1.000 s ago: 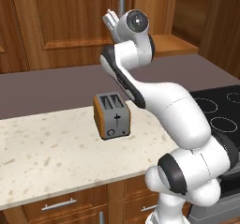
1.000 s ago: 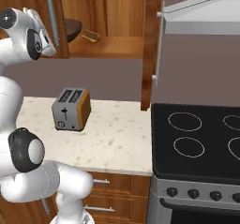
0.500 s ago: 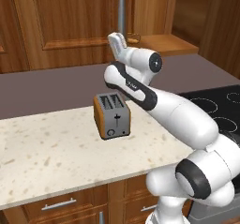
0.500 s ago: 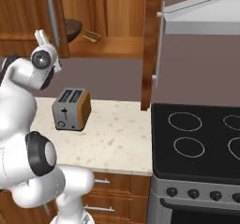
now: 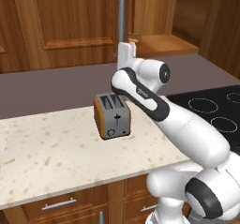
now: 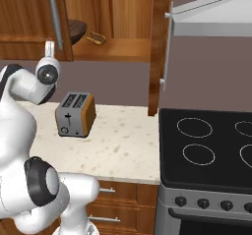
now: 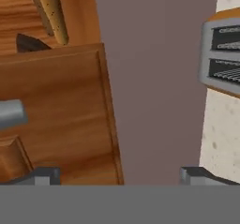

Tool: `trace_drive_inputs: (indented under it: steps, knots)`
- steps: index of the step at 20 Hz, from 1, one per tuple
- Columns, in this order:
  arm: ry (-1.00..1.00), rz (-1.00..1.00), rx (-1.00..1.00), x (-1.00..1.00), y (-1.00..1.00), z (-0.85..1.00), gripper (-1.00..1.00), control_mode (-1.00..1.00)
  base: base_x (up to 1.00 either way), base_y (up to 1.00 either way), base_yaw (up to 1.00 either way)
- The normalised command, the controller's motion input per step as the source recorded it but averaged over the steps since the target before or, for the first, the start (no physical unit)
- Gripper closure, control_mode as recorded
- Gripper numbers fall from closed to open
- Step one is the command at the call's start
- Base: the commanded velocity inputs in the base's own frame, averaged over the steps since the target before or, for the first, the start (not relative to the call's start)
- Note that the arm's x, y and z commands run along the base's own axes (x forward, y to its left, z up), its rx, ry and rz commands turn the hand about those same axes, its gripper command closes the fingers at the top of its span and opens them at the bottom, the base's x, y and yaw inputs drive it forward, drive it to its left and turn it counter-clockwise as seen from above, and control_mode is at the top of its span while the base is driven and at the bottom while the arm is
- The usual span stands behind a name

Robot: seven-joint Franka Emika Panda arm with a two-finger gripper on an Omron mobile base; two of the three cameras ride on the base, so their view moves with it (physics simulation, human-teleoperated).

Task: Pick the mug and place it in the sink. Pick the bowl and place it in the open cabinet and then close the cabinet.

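White arm folded, end effector [image 7: 119, 175] open, by cabinet [image 7: 61, 120]

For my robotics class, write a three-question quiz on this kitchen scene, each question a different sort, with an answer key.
1. True or false: the bowl sits on the cabinet shelf, partly behind the closed door.
2. Multiple choice: What stands on the counter next to the arm? A) kettle B) toaster C) blender
3. Fill in: The gripper has its jaws ____, holding nothing.

Key: 1 true; 2 B; 3 open
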Motion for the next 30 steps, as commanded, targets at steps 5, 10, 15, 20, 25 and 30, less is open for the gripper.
trace_drive_inputs:
  steps: [5, 10, 15, 20, 25, 30]
  knots:
    - [0.45, -0.02, 0.30, -0.98, -0.14, 0.46, -1.00, -1.00, 0.00, 0.00, 0.00]
    - [0.38, -0.03, 0.25, -0.94, -0.25, 0.38, -1.00, -1.00, 0.00, 0.00, 0.00]
    - [0.13, -0.02, 0.16, -0.92, -0.40, 0.12, -1.00, -1.00, 0.00, 0.00, 0.00]
    - [-0.06, 0.00, 0.06, -0.92, -0.62, -0.13, -1.00, -1.00, 0.00, 0.00, 0.00]
    - [-0.12, 0.00, 0.04, -0.72, -0.48, 0.00, -1.00, -1.00, 0.00, 0.00, 0.00]
    - [-0.15, 0.00, 0.02, -0.37, -0.59, 0.00, -1.00, -1.00, 0.00, 0.00, 0.00]
